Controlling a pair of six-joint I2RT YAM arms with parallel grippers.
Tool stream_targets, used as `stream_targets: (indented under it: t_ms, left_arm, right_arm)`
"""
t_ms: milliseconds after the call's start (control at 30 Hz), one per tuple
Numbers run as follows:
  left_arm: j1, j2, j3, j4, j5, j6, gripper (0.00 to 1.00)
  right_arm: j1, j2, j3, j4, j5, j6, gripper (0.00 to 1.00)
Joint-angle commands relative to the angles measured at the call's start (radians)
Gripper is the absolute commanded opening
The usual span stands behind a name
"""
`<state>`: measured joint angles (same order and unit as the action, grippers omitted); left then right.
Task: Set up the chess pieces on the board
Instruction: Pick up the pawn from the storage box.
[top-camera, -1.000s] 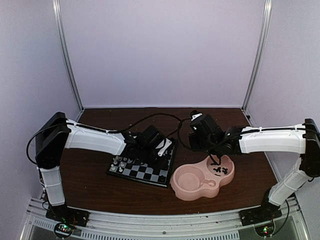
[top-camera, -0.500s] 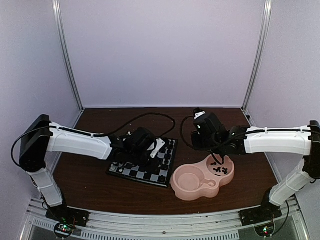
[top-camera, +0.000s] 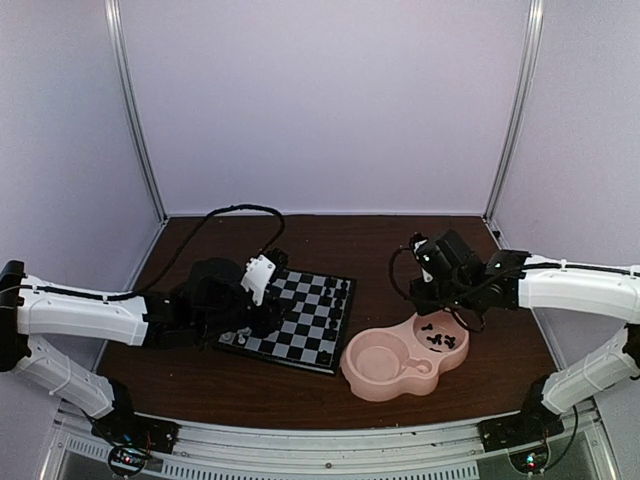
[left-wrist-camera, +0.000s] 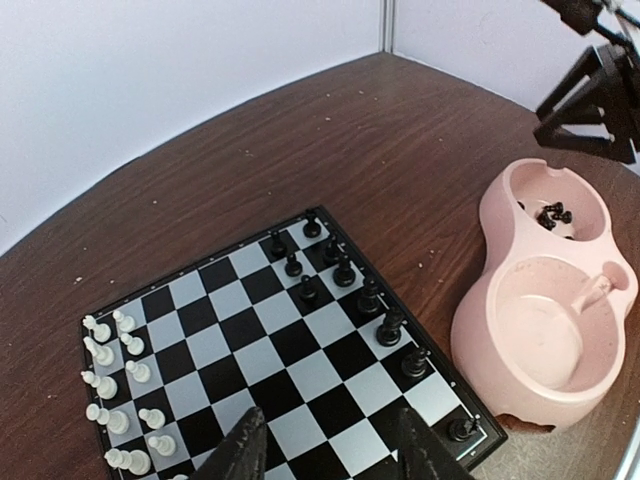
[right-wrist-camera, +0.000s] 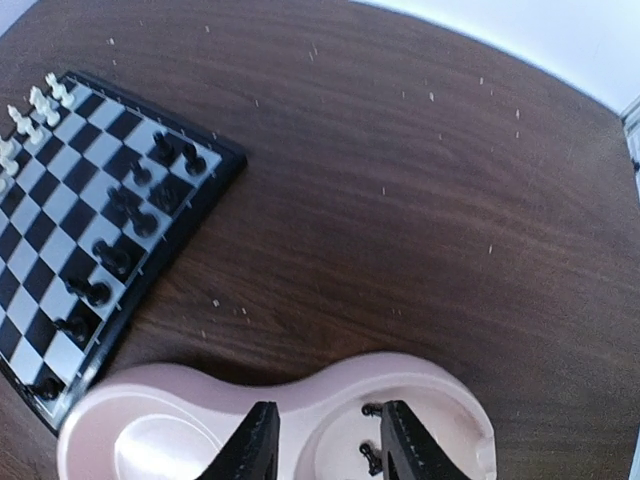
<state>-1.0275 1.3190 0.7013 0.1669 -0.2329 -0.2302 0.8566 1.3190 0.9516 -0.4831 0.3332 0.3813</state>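
Observation:
The board lies left of centre. Along its left edge stand white chess pieces, and black chess pieces line its right edge. More black pieces lie in the small bowl of the pink dish. My left gripper hangs open over the board's left part, and nothing is between its fingers. My right gripper is open above the dish rim, at the small bowl. Loose black pieces lie just below its right finger.
The dish's large bowl shows no pieces. Brown tabletop stretches behind the board and dish. White walls and metal corner posts close in the back and sides. A black cable loops above the left arm.
My left arm has pulled back left and toward the near edge, off the board's middle, and its jaws have opened. My right arm has shifted right, over the dish's small bowl.

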Motion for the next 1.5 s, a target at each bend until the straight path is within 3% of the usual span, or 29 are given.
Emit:
stream_targets:
  t_ms: [0,167,267,500,533,633,733,900,1033,1367,1467]
  left_arm:
    - [-0.003,0.003,0.002,0.070,-0.095,0.000,0.45]
    - [-0.002,-0.009,-0.002,0.060,-0.111,-0.010,0.45]
    - [-0.002,-0.029,-0.011,0.059,-0.115,-0.010,0.46]
    - [-0.003,-0.060,-0.022,0.050,-0.111,-0.016,0.46]
    - [-0.003,-0.064,-0.024,0.050,-0.111,-0.017,0.46]
    - [-0.003,-0.075,-0.027,0.047,-0.108,-0.018,0.46]
    - [-0.002,-0.082,-0.029,0.040,-0.108,-0.021,0.46]
    - [-0.003,-0.086,-0.035,0.039,-0.114,-0.020,0.46]
    - [-0.003,-0.084,-0.033,0.034,-0.108,-0.025,0.46]
    - [-0.003,-0.092,-0.037,0.036,-0.093,-0.019,0.46]
    - [-0.003,-0.091,-0.037,0.036,-0.098,-0.010,0.46]
  right_arm:
    - [-0.075,-0.023,-0.085,-0.087,-0.112,0.026,0.37]
    - [-0.176,0.033,-0.123,-0.048,-0.246,0.024,0.41]
    - [-0.189,0.057,-0.146,-0.016,-0.255,0.027,0.45]
    - [-0.225,0.138,-0.161,0.007,-0.297,0.037,0.46]
    - [-0.229,0.153,-0.162,0.008,-0.299,0.037,0.47]
    - [-0.237,0.199,-0.154,0.008,-0.287,0.039,0.63]
    - [-0.239,0.264,-0.131,-0.002,-0.292,0.038,0.64]
    - [-0.244,0.354,-0.093,-0.025,-0.310,0.049,0.57]
    - [-0.248,0.349,-0.097,-0.012,-0.331,0.050,0.30]
    - [-0.248,0.098,-0.162,0.011,-0.338,0.033,0.05]
    - [-0.248,0.027,-0.153,-0.045,-0.338,0.036,0.04]
